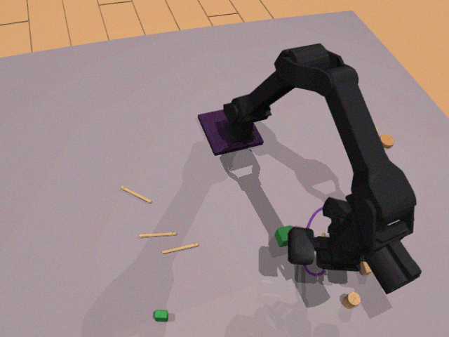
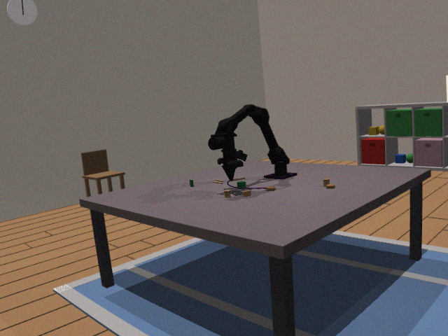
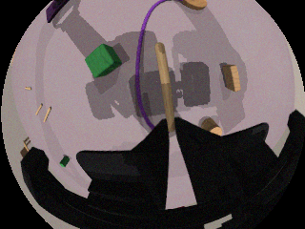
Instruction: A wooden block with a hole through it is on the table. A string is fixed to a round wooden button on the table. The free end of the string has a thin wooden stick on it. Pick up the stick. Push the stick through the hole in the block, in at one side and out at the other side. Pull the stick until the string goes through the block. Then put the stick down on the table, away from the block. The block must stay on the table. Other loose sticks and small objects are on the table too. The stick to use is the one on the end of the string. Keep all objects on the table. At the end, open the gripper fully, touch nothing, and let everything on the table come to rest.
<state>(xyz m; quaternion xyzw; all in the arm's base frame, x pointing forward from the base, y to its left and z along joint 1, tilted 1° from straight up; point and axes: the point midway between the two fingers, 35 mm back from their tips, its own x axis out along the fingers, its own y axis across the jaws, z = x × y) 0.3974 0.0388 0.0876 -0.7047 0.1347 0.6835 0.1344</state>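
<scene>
I'm holding the stick (image 3: 164, 83) in the gripper (image 2: 230, 178) (image 3: 171, 122), its fingers closed on one end while the rest is reaching out past the tips, above the table (image 1: 90, 109) (image 2: 253, 213) (image 3: 111, 135). The purple string (image 1: 309, 219) (image 2: 253, 187) (image 3: 138, 67) is curving from near the fingertips round to the button (image 2: 270, 188) (image 3: 194, 4), which is lying flat on the table. In the wrist view the string is bowing between the stick and a green cube (image 1: 283, 236) (image 2: 241, 184) (image 3: 103, 60). On the stick's other side a wooden block (image 2: 246, 193) (image 3: 232, 78) and a wooden cylinder (image 1: 351, 300) (image 2: 227, 193) (image 3: 212, 127) are resting apart from each other. I can't tell which block has the hole. Three loose sticks (image 1: 157, 234) are lying well apart from the gripper, and a small green piece (image 1: 161, 315) (image 2: 191, 183) (image 3: 64, 161) is sitting beyond them.
</scene>
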